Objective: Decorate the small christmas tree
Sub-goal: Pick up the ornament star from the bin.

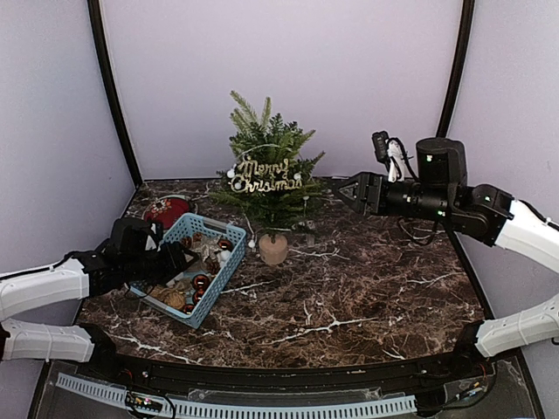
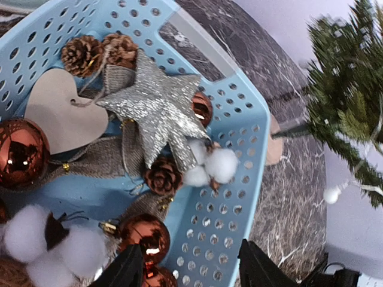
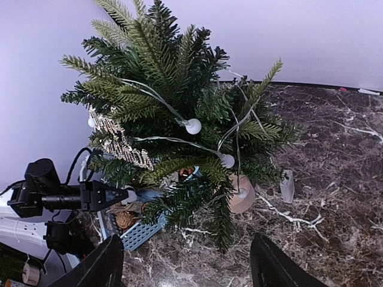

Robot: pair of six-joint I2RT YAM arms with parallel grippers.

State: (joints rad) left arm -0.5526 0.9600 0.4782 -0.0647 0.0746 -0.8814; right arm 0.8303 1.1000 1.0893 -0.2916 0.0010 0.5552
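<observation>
Small christmas tree [image 1: 266, 170]: green fir standing upright at the upper centre of the top view, on a pale wooden base [image 1: 273, 249] that rests on the dark marble table [image 1: 349, 297]. Gold glitter "Merry Christmas" sign [image 1: 262, 177]: hung across the front branches. String of white bulb lights [image 3: 192, 126]: draped through the branches. Blue basket [image 1: 229, 266]: perforated plastic, left of centre, its right corner just beside the tree's base. Basket contents, seen in the left wrist view: silver glitter star [image 2: 158, 107], pine cones [image 2: 81, 54], wooden heart [image 2: 60, 110], copper baubles [image 2: 21, 152], white cotton balls [image 2: 218, 164], and strips of burlap. Red rounded item [image 1: 166, 209]: on the table at the basket's upper left, too small to identify, perhaps a hat or ornament. Left gripper [image 2: 190, 269]: at the lower edge of its wrist view, over the basket's near wall, fingers spread apart, one over the baubles and one over the outside of the wall, nothing between them. Right gripper [image 3: 188, 266]: raised above the table at the right of the top view, tip pointing left at the tree's branches, near them but apart, fingers spread, holding nothing
</observation>
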